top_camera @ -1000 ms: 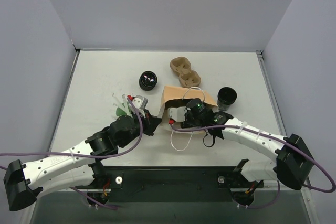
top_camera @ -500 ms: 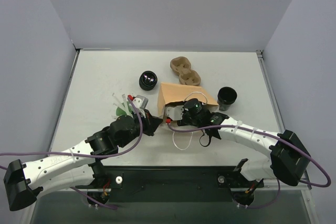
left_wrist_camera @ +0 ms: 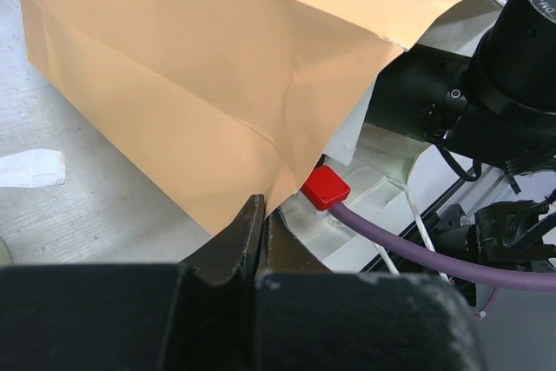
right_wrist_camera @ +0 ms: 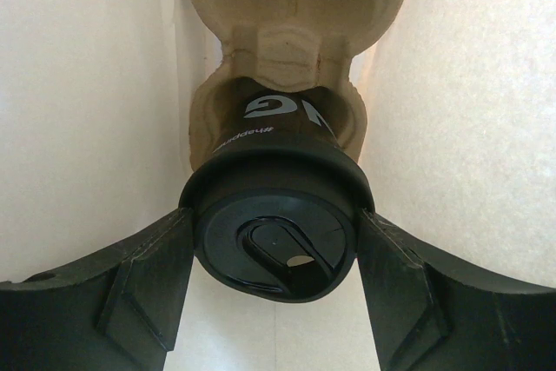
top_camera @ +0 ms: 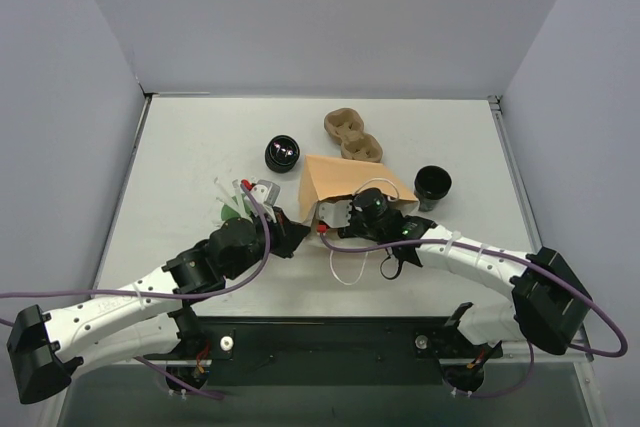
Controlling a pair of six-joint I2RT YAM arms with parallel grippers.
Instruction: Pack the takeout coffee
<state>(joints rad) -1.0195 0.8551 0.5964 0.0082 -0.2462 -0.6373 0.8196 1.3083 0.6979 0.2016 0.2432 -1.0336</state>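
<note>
The takeout coffee point(right_wrist_camera: 276, 215), a black cup with a black lid, lies inside the brown paper bag point(top_camera: 340, 179), its base in a socket of a pulp cup carrier point(right_wrist_camera: 287, 32). My right gripper point(right_wrist_camera: 274, 219) is shut on it, one finger on each side of the lid. From above, the gripper and cup are hidden in the bag's mouth, with only the right wrist point(top_camera: 372, 207) showing. My left gripper point(left_wrist_camera: 261, 216) is shut on the lower edge of the bag point(left_wrist_camera: 217, 102) at its mouth, also seen from above point(top_camera: 297, 235).
A lidless black cup point(top_camera: 283, 153) with a shiny inside stands at the back left. Another black cup point(top_camera: 433, 184) stands right of the bag. A pulp carrier point(top_camera: 352, 136) lies behind the bag. The green cup with straws point(top_camera: 231, 208) sits by the left arm. The bag's white handle point(top_camera: 347, 267) trails forward.
The bag's top side has lifted and spread toward the back left. My right wrist has moved a little further into the bag's mouth. The left gripper keeps its grip.
</note>
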